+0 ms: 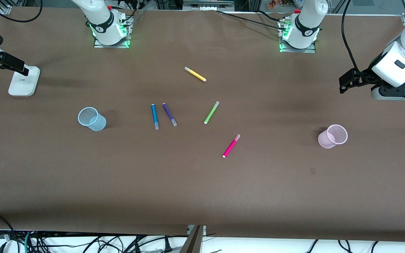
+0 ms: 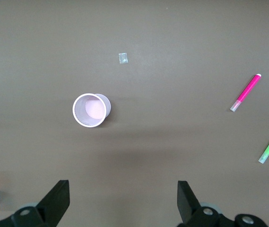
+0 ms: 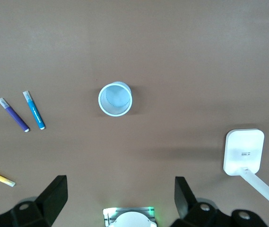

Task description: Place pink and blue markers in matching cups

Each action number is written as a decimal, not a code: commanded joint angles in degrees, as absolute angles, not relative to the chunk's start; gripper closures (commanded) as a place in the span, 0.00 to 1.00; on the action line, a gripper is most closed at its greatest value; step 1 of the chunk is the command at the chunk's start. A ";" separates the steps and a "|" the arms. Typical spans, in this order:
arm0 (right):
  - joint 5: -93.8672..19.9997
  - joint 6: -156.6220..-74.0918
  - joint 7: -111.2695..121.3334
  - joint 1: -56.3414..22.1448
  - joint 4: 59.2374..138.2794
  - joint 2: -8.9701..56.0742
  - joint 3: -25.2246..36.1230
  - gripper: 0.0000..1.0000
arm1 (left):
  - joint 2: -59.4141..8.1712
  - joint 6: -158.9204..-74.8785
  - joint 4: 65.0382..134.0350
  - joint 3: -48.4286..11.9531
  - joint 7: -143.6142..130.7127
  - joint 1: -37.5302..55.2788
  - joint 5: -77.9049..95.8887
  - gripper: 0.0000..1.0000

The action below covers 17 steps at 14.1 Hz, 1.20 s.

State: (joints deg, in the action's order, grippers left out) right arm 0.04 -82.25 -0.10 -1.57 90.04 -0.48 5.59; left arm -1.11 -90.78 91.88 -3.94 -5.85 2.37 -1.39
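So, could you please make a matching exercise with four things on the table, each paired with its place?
Things:
1. pink marker
2. blue marker
3. yellow marker
4. pink cup

Places:
A. beside the purple marker
B. toward the left arm's end of the table
C. the marker nearest to the front camera
D. the marker farthest from the front camera

Pairs: 1-C, 2-A, 3-D, 4-B

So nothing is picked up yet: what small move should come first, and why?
Probably the right gripper, open and empty, should descend toward the blue marker. That marker lies flat beside the purple marker, toward the right arm's end, with the upright blue cup close by. The left gripper waits open.
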 commanded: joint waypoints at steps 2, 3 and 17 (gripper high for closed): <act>-1.06 -80.77 0.70 -0.97 88.07 0.61 5.36 0.00 | -0.97 -90.00 91.58 -3.60 -4.57 2.72 -0.62 0.00; -1.23 -81.21 0.79 -0.97 88.07 0.62 5.36 0.00 | -0.97 -90.00 91.58 -3.60 -4.57 2.72 -0.62 0.00; -3.34 -99.38 -5.71 -19.15 89.91 24.86 4.04 0.00 | -10.79 -87.54 91.06 -6.94 -4.48 3.69 0.17 0.00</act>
State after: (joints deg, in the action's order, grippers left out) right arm -2.39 -96.23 -4.92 -17.52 90.32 21.93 3.66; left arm -7.48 -87.77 92.13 -6.83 -5.52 3.11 -1.03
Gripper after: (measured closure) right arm 0.000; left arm 0.000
